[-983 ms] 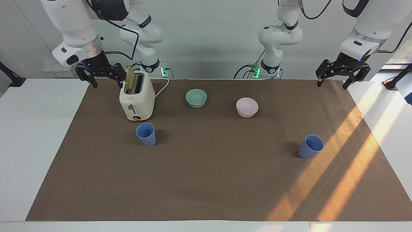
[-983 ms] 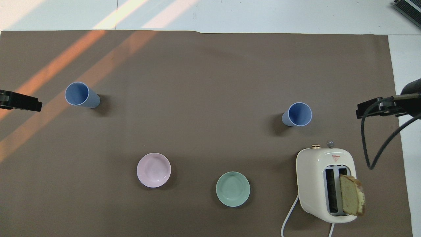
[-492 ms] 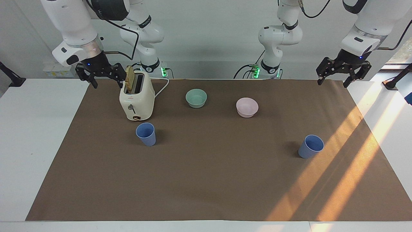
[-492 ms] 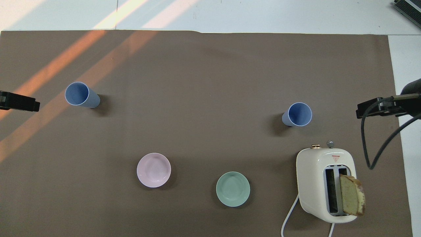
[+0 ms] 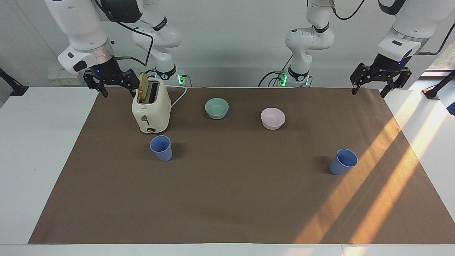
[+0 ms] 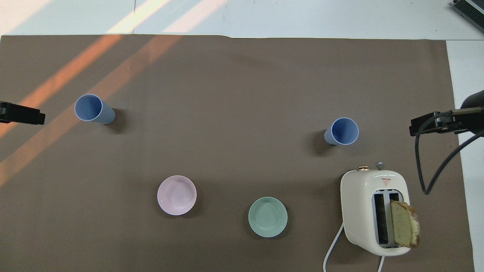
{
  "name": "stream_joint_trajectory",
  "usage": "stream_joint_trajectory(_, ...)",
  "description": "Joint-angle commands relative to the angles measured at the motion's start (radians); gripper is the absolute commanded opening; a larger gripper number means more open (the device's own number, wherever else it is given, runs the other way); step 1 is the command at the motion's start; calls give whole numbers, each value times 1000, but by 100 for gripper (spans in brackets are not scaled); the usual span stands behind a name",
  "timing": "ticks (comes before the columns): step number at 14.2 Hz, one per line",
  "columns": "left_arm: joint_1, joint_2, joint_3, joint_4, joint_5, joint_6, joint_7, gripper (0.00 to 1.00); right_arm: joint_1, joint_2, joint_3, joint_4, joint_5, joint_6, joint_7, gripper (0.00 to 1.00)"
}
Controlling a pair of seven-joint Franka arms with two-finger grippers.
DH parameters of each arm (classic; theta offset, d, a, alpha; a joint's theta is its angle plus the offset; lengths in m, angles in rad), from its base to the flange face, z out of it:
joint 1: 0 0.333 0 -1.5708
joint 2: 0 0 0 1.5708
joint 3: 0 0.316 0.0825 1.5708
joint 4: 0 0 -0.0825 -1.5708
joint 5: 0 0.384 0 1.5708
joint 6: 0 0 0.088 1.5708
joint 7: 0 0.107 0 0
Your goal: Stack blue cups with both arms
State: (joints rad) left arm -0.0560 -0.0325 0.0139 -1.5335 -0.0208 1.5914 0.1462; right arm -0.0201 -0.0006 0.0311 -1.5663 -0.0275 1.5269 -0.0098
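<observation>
Two blue cups stand upright and apart on the brown mat. One cup point(image 5: 161, 148) point(image 6: 342, 131) is beside the toaster, toward the right arm's end. The other cup point(image 5: 343, 161) point(image 6: 92, 109) is toward the left arm's end, near the sunlit stripes. My right gripper point(image 5: 120, 94) is open and empty, up in the air over the mat's edge beside the toaster; its tip shows in the overhead view point(image 6: 427, 126). My left gripper point(image 5: 369, 91) is open and empty, raised over the mat's corner at its own end; its tip shows in the overhead view point(image 6: 23, 115).
A cream toaster point(image 5: 151, 110) point(image 6: 374, 209) with a bread slice point(image 5: 143, 87) sticking up stands near the right arm, its cord trailing toward the robots. A pale green bowl point(image 5: 216, 108) and a pale pink bowl point(image 5: 272, 118) sit between the arms' bases.
My left gripper has stayed essentially where it was. The right gripper and both cups have not moved.
</observation>
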Motion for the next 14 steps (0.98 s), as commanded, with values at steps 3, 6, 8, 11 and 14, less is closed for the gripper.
stream_joint_trajectory(3, 2, -9, 4, -16, 4, 25, 39, 100, -14, -7, 10, -9, 6, 2, 5, 100)
stream_joint_trajectory(6, -4, 0, 11, -16, 4, 32, 47, 100, -14, -7, 10, -9, 6, 2, 5, 100)
stream_joint_trajectory(8, -7, 6, 23, -16, 2, 35, 49, 100, -14, -7, 10, -9, 6, 2, 4, 100)
stream_joint_trajectory(11, -27, 12, 49, -14, 2, 41, 56, 100, -14, -7, 10, -9, 6, 2, 4, 100)
stream_joint_trajectory(14, -35, 19, 73, -14, -11, 47, 73, 100, -14, -7, 10, -9, 6, 2, 4, 100)
